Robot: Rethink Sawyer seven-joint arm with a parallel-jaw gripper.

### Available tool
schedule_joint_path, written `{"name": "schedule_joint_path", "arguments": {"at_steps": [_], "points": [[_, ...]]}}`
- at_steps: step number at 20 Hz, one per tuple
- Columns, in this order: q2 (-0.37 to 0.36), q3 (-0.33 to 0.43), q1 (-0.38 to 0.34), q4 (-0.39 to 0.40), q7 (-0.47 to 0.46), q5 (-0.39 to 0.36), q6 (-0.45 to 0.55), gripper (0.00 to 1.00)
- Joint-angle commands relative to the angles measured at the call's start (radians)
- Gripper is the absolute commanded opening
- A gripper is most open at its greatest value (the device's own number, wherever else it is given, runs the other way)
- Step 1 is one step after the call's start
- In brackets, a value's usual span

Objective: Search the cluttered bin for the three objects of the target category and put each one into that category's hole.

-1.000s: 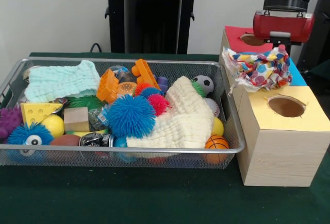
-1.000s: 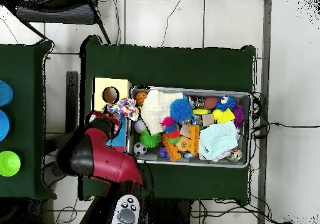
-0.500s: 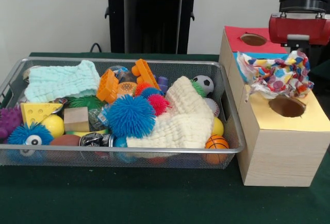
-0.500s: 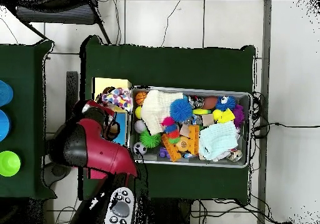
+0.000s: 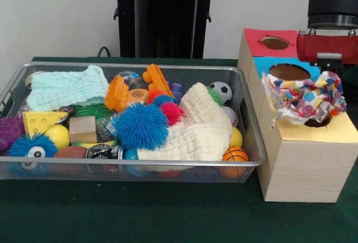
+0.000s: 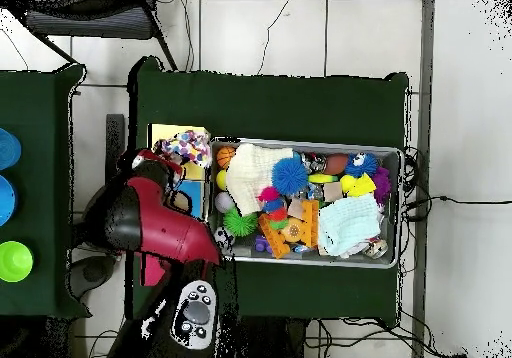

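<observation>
A crumpled white wrapper with red, blue and yellow spots (image 5: 304, 98) hangs from my gripper (image 5: 329, 76), which is shut on it. The wrapper sits low over the yellow-surrounded hole (image 5: 320, 123) on the pale wooden box (image 5: 302, 167) and covers most of the hole. In the overhead view the wrapper (image 6: 184, 149) lies at the yellow surround's (image 6: 163, 133) edge, next to the wire mesh bin (image 6: 300, 142). The bin (image 5: 128, 163) is full of toys; no other spotted wrapper shows in it.
The blue-surrounded hole (image 5: 290, 72) and red-surrounded hole (image 5: 275, 42) lie behind the yellow one. The bin holds a mint waffle cloth (image 5: 67, 86), a cream waffle cloth (image 5: 196, 128), a blue spiky ball (image 5: 141, 125), orange bricks (image 5: 156, 80) and small balls. The black pedestal (image 5: 165, 14) stands behind.
My gripper has carried the wrapper from above the blue section forward on the level, so it now hangs over the yellow hole. The bin's contents have not moved.
</observation>
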Motion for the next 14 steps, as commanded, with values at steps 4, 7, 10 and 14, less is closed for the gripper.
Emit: {"name": "schedule_joint_path", "arguments": {"at_steps": [4,7,10,14], "points": [[0.073,0.039,-0.017,-0.058,0.168,0.013,0.053,0.00],[0.078,0.020,-0.009,-0.070,0.146,0.004,0.067,0.00],[0.086,-0.007,0.006,-0.086,0.126,0.002,0.083,0.00],[0.088,-0.018,0.009,-0.100,0.106,-0.008,0.118,1.00]]}}
